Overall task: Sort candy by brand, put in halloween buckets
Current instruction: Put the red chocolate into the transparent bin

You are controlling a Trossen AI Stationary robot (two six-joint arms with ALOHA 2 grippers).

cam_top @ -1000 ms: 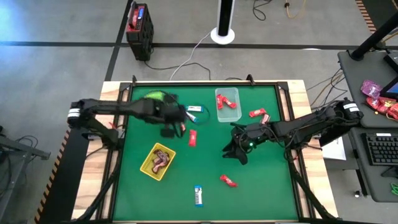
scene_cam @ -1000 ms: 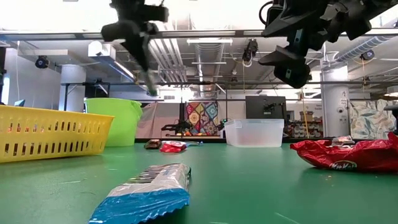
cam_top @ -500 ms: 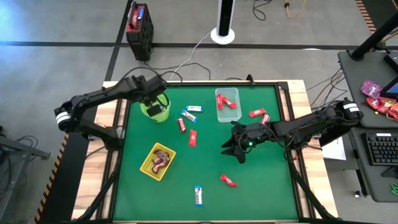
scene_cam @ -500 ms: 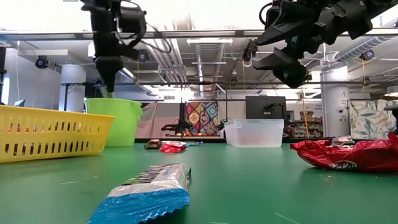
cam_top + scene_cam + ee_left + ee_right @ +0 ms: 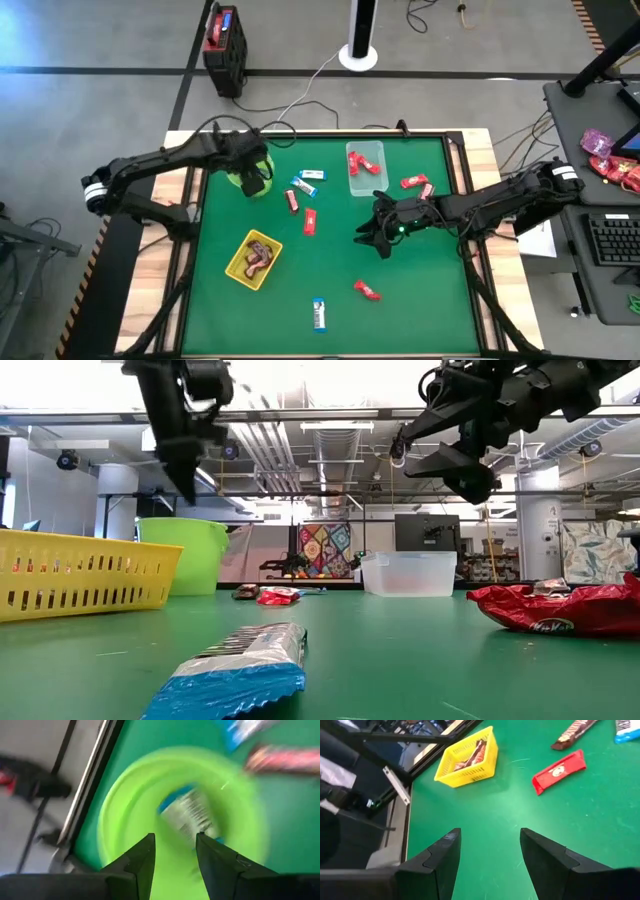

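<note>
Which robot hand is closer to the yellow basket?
Left. The left gripper hangs over the lime-green bucket, just up-table from the yellow basket. The right gripper is farther, across the mat's middle.

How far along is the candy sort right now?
Partly done. The yellow basket holds brown bars, the clear tub red ones, and a blue-and-white bar lies in the lime-green bucket under the left gripper, jaws open. The right gripper hovers open, empty. Bars remain loose on the green table, including a blue-and-white one.

Left tool above the bucket, a bar inside; basket nearer the front.
</note>
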